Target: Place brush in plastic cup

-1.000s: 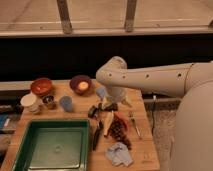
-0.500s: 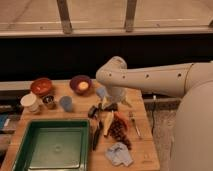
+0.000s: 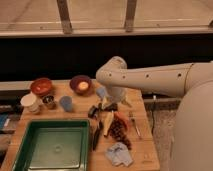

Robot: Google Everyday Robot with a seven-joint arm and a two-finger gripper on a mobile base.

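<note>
- Nothing has visibly moved since the earlier frames; arm, gripper and every item sit where they were.
- Arm (image 3: 155,80): it reaches in from well right of the green tray (image 3: 52,147), with its elbow bent well beyond and to the right of the tray's far right corner.
- Table (image 3: 145,145): wooden, and the tray fills its near left part.
- Orange bowl (image 3: 41,86) and dark bowl (image 3: 81,84): both stand beyond the tray's far edge, the orange one over the left half and the dark one over the right.
- Blue cloth (image 3: 119,152): crumpled, just right of the tray's near right corner.
- Gripper (image 3: 102,109): it hangs low just past the tray's far right corner. Its two pale tan fingertips look spread, with nothing between them.
- Brush (image 3: 96,135): it lies flat on the table just beside the tray's right wall. It is not picked up yet.
- Plastic cup (image 3: 66,103): upright just beyond the tray's far edge, over the right half, and it looks unoccupied.
- White cup (image 3: 29,101) and small dark tin (image 3: 48,101): they stand beyond the tray's far left corner. Don't take the white one for the target.
- Key relation: from the fingers, the brush lies toward the tray's near side. Its long axis runs roughly along the tray's right wall, with the far end leaning slightly away from the tray.
- You'd likely need to come down toward the brush's far end with the jaws closing across that axis. The cream utensil (image 3: 108,122) on its off-tray side crowds the grasp.
</note>
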